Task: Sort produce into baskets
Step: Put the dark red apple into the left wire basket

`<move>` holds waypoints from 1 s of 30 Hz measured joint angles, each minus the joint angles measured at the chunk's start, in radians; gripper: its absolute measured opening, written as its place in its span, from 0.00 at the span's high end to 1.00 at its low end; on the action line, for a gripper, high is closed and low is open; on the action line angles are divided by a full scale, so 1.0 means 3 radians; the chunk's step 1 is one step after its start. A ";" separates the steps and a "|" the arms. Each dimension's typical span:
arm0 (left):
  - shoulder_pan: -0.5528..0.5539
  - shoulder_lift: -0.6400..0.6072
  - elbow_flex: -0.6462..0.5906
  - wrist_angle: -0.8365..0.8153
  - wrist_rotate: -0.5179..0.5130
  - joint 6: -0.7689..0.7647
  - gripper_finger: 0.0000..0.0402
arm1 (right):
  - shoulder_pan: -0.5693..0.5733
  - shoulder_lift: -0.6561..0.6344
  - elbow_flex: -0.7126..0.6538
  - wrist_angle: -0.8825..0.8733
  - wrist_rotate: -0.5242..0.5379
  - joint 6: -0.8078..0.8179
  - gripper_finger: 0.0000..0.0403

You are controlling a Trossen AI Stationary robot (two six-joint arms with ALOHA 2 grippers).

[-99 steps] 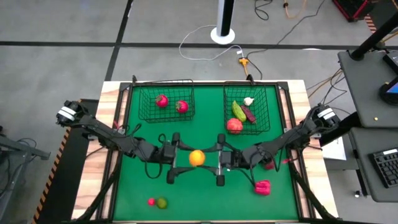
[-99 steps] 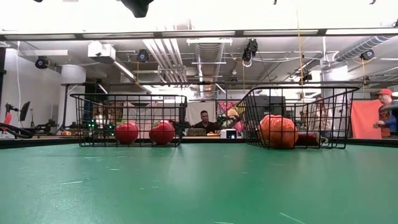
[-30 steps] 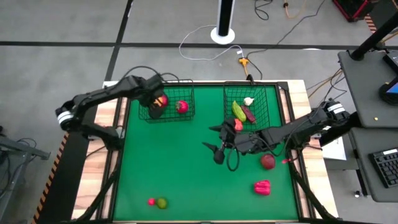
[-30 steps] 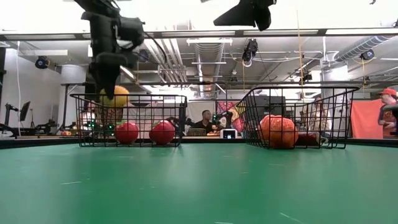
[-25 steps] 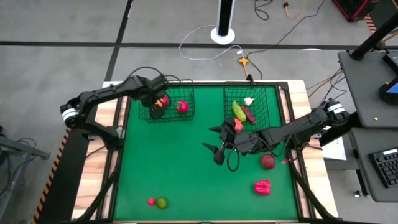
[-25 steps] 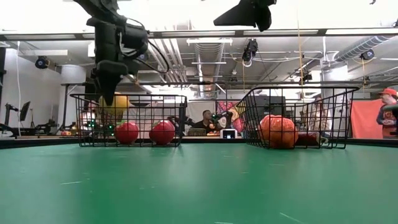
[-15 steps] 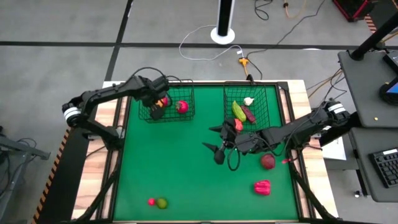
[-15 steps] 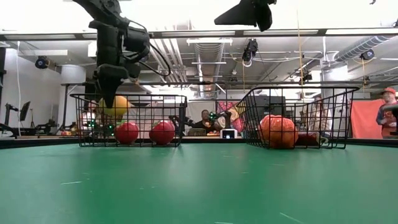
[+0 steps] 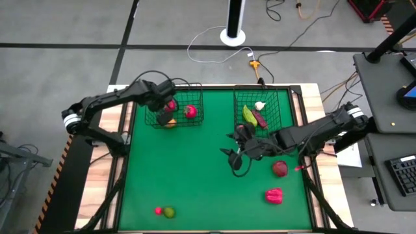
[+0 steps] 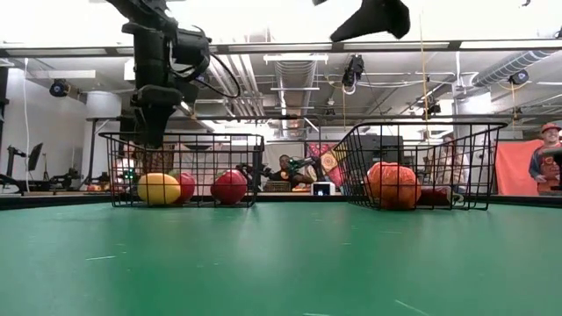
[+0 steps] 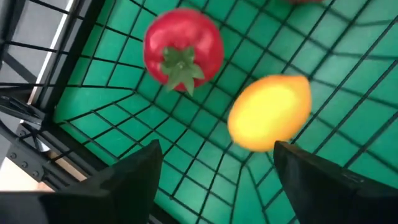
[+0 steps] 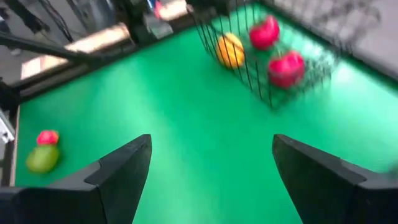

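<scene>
My left gripper [image 9: 162, 108] is open and empty above the left black wire basket [image 9: 196, 97]; in the low view it [image 10: 152, 118] stands just over the rim. Below it an orange-yellow fruit [image 11: 270, 112] rests on the basket floor beside a red round one [image 11: 183, 50]; another red one [image 9: 190, 112] lies further right. My right gripper [image 9: 234, 148] is open and empty above mid-table, in front of the right basket [image 9: 281, 104], which holds garlic [image 9: 260, 105], a yellow-green piece [image 9: 249, 116] and a purple one [image 9: 259, 119].
On the green mat lie a red round fruit [image 9: 279, 168], a red pepper [image 9: 274, 195], and near the front edge a green lime [image 9: 169, 212] with a small red piece [image 9: 158, 210]. An orange-red round piece [image 10: 392, 184] sits in the right basket. People show beyond the table.
My left gripper has moved across and down to the left basket and let go of the orange-yellow fruit, which has dropped to the basket floor next to the red ones. My right gripper has shifted slightly toward the table's right edge.
</scene>
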 joint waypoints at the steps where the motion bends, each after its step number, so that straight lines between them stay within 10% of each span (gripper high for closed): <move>1: -0.0028 -0.0022 0.0000 0.0003 -0.0001 -0.0071 0.29 | 0.0000 0.0012 0.0090 -0.0218 -0.0037 0.0162 0.19; 11: -0.0953 -0.0642 -0.0006 0.0386 -0.0024 -0.0557 0.31 | 0.0113 0.0045 0.0454 -0.2424 -0.1246 0.1819 0.19; 19: -0.2156 -0.1093 -0.0006 0.0915 -0.0855 -0.0978 0.31 | 0.0333 0.0061 0.0290 -0.3355 -0.1761 0.2776 0.19; 30: -0.3333 -0.1075 -0.0006 0.1048 -0.2004 -0.1246 0.31 | 0.0334 0.0078 -0.0390 -0.3167 -0.2157 0.2928 0.19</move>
